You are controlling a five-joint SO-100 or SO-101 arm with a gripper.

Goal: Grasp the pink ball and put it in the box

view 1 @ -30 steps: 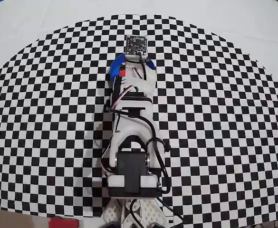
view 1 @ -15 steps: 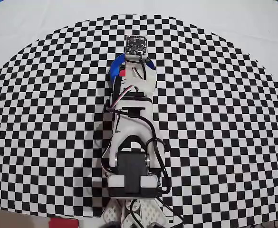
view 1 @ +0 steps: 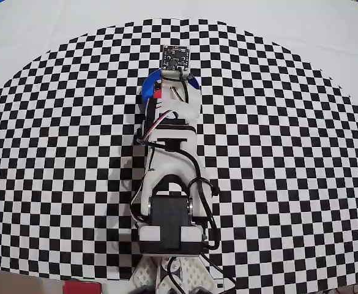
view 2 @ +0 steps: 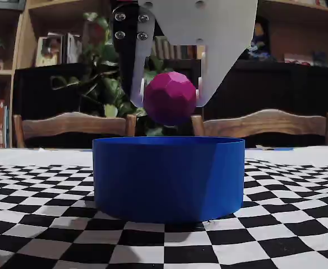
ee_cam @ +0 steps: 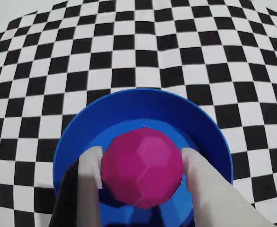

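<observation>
Probably light and stiff, judging by the pink ball: matte, faceted rather than truly smooth, so likely less slippery than a glossy sphere. Best taken across its widest part, one finger on each side, just as pinched now by the gripper, jaws closed onto it. Magenta all over, far smaller than the box. Hangs above the open top of that round blue container, clear of the rim in the fixed view, centred over its floor in the wrist view

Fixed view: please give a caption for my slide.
End effector holds the pink ball above the blue box.
</observation>
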